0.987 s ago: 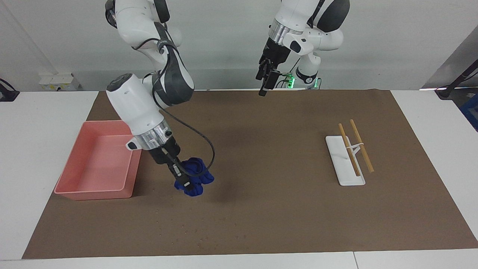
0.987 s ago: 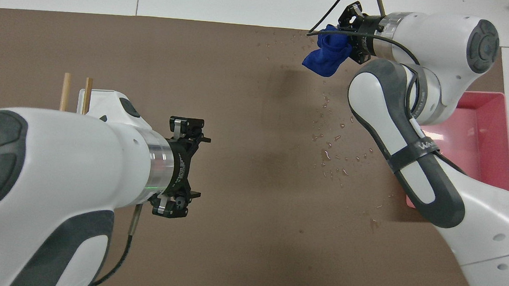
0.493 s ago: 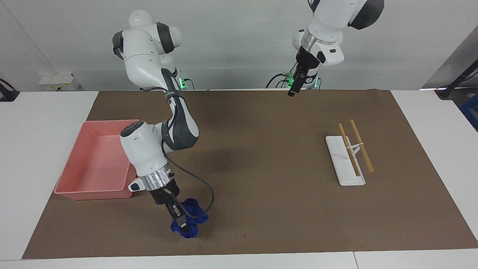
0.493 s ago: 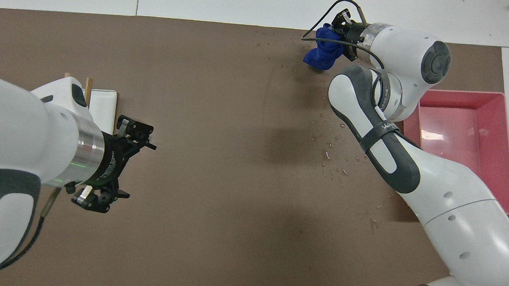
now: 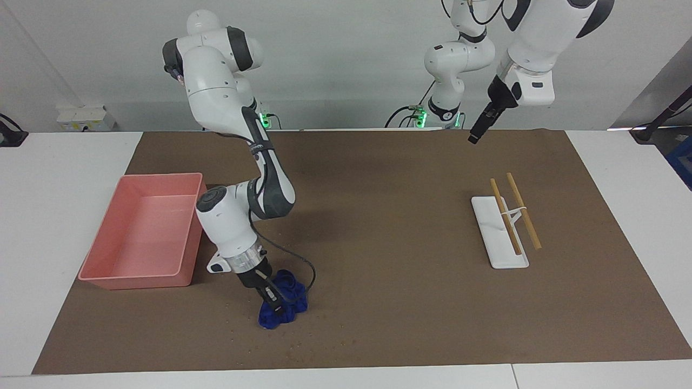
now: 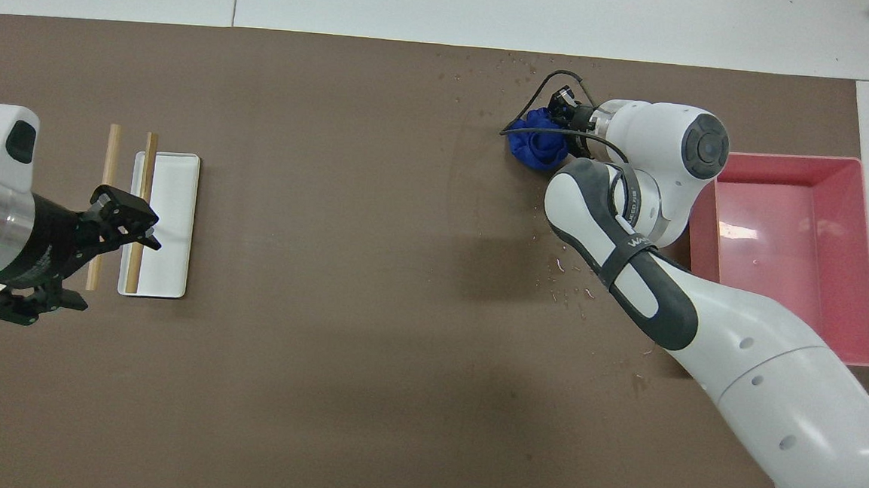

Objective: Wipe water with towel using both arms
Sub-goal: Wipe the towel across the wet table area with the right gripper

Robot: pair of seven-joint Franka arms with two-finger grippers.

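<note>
Brown mat [image 5: 378,227] on white table [image 5: 48,216], grey wall, right gripper [image 5: 273,306] pinching blue towel [image 5: 284,308] lower left of frame, water specks [image 6: 568,271], pink bin [image 5: 140,237], left gripper [image 6: 64,259] spread, raised upper right.

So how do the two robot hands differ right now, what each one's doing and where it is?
The right hand is shut on the blue towel and pressed down on the brown mat beside the pink bin; the left hand holds nothing and is open. The right hand is low, among the water droplets; the left hand hangs high, over the white tray with wooden sticks. Both are black two-finger hands on white arms.
</note>
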